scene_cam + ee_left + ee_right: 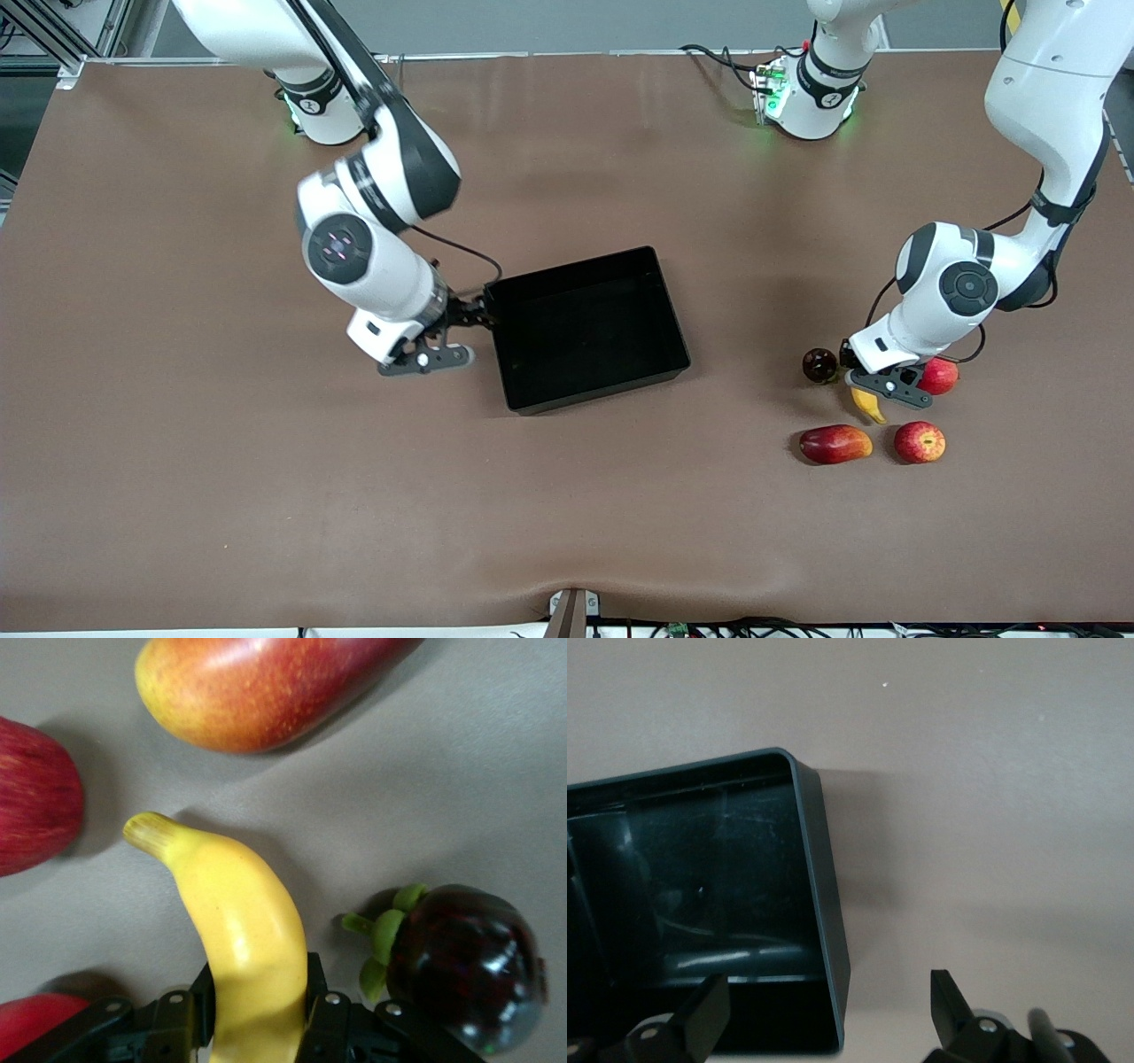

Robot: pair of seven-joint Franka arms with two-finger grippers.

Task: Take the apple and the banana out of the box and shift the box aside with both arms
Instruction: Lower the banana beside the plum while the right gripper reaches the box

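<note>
Banana (244,939) pinched in left claw (257,1014); right claw (828,1001) gapes astride box (819,877) wall.

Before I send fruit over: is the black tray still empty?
Empty. The front view shows only bare black floor in the tray; the banana and apple lie on the table by the left arm.

Even overhead light, soft shadows, blurry close-ups.

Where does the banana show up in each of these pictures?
Front view: banana under the left gripper, between the dark round fruit and the apple.
Left wrist view: banana at the middle, between the fingers.
Right wrist view: not in it.
Shared landmark: the dark round fruit.
</note>
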